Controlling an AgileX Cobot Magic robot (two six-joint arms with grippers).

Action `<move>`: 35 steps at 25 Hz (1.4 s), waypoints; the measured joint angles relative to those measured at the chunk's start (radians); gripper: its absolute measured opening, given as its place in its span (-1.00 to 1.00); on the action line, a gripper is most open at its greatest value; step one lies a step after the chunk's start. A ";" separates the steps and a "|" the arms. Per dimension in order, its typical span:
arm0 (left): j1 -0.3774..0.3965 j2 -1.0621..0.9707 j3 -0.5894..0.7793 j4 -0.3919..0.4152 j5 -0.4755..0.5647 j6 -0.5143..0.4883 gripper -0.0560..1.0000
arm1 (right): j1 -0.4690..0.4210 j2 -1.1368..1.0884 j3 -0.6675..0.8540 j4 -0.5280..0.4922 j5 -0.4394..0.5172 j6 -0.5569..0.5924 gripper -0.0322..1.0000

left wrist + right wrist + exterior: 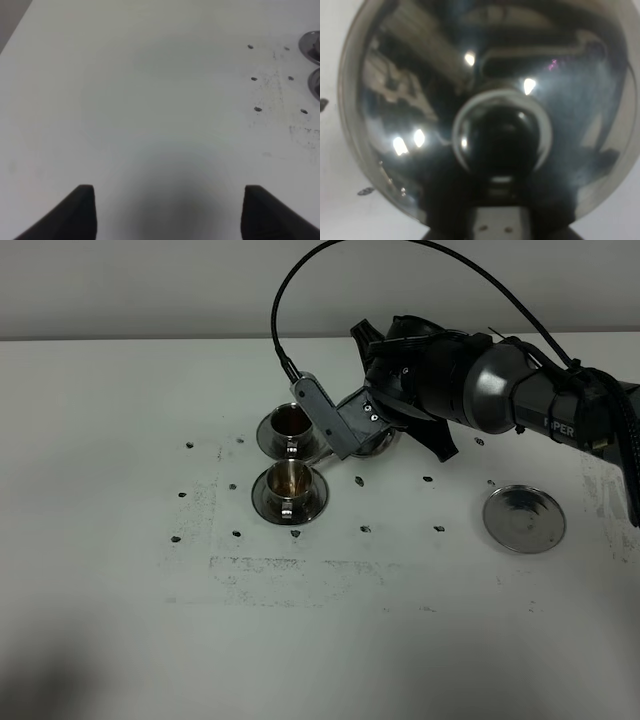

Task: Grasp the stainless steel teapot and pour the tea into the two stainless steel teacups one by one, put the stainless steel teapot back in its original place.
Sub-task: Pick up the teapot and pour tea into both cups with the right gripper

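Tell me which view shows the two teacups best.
Exterior high: the far teacup and near teacup show from above on their saucers, insides visible. The left wrist view catches only steel rims at its edge; the right wrist view, filled by the teapot, shows neither.

A white table point(120, 620) fills nearly the whole scene, and a pale grey wall point(130, 285) rises behind its far edge. Small dark marks point(190, 445) dot the tabletop in loose rows across its middle. Nearer the front lies a faint grey scuffed patch point(280, 570), roughly rectangular, with a speckled streak running up from its left corner. A soft dark shadow point(40, 680) covers the table's near left corner.
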State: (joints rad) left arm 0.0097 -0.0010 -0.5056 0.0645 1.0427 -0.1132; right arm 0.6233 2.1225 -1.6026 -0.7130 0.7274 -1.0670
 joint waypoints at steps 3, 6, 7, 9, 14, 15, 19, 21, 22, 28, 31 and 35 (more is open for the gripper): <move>0.000 0.000 0.000 0.000 0.000 0.000 0.23 | 0.000 0.000 0.000 -0.001 -0.005 0.002 -0.56; 0.000 0.000 0.000 0.000 0.000 0.000 0.23 | 0.000 0.000 0.000 -0.004 -0.023 0.003 -0.56; 0.000 0.000 0.000 0.000 0.000 0.000 0.23 | 0.000 0.000 0.000 -0.004 -0.029 0.003 -0.56; 0.000 0.000 0.000 0.000 0.000 0.000 0.23 | 0.000 0.000 0.000 -0.006 -0.038 0.003 -0.56; 0.000 0.000 0.000 0.000 0.000 0.000 0.23 | 0.000 0.000 0.000 -0.018 -0.050 0.004 -0.56; 0.000 0.000 0.000 0.000 0.000 0.000 0.23 | 0.000 0.000 0.000 -0.025 -0.052 0.004 -0.56; 0.000 0.000 0.000 0.000 0.000 0.000 0.23 | 0.000 0.000 0.000 -0.041 -0.058 0.004 -0.56; 0.000 0.000 0.000 0.000 0.000 0.000 0.23 | 0.000 0.000 0.000 -0.054 -0.060 0.004 -0.56; 0.000 0.000 0.000 0.000 0.000 0.000 0.23 | 0.000 0.000 0.000 -0.058 -0.062 0.004 -0.56; 0.000 0.000 0.000 0.000 0.000 0.000 0.23 | 0.000 0.003 0.000 -0.081 -0.075 0.004 -0.56; 0.000 0.000 0.000 0.000 0.000 0.000 0.23 | 0.000 0.007 0.000 -0.083 -0.076 0.004 -0.56; 0.000 0.000 0.000 0.000 0.000 0.000 0.23 | 0.000 0.017 0.000 -0.087 -0.076 0.004 -0.56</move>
State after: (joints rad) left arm 0.0097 -0.0010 -0.5056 0.0645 1.0427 -0.1132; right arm 0.6233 2.1390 -1.6026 -0.7997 0.6512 -1.0629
